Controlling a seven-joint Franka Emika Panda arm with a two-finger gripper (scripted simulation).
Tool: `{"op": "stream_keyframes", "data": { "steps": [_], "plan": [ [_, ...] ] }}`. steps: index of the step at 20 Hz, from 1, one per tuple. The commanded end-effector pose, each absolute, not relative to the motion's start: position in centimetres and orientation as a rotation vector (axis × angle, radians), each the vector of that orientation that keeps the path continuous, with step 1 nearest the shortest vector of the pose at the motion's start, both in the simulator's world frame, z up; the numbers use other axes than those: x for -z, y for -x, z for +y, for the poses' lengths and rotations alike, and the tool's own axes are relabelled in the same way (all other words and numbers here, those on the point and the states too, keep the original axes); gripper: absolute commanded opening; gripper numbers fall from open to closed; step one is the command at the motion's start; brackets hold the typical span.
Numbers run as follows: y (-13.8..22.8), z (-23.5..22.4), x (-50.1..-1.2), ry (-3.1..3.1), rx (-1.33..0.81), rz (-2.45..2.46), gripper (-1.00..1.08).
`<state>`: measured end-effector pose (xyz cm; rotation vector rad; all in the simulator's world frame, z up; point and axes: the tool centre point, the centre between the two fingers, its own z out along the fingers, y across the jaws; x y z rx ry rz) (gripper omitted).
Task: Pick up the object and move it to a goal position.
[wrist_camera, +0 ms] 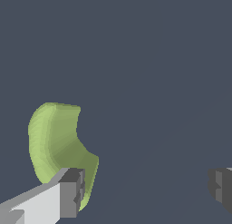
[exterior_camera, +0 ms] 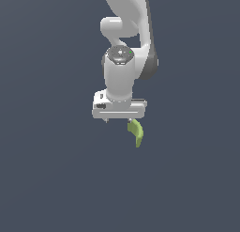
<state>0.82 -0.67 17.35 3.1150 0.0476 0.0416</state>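
Object (wrist_camera: 56,146) lay on the worktop (exterior_camera: 47,179), touching one finger of the gripper (wrist_camera: 147,187), outside the gap. Fingers (wrist_camera: 72,191) spread wide, empty. Probably light, stiff, matte; best pinched across the narrow middle.

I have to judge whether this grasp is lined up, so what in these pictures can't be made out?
- Fingers: in the exterior view the gripper body hides them; in the wrist view the near finger and the far one are cut off by the frame edge.
- The object: the gripper covers its top in the exterior view; the near finger covers its lower part in the wrist view.
- Contact between finger and object: undecidable.
- Goal position: not visible in either view.
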Motion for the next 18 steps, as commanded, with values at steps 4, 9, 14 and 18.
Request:
{"op": "stream_keyframes", "data": {
  "steps": [4,9,14,18],
  "plan": [
    [-0.8,-0.9,-17.3,-3.114,-0.041,0.051,1.0],
    [-0.9,-2.1,-16.9,-3.108,-0.039,0.059,1.0],
    [-0.9,-2.4,-16.9,-3.107,-0.039,0.058,1.0],
    [-0.9,-1.6,-16.7,-3.108,-0.036,0.098,1.0]
  ]
}}
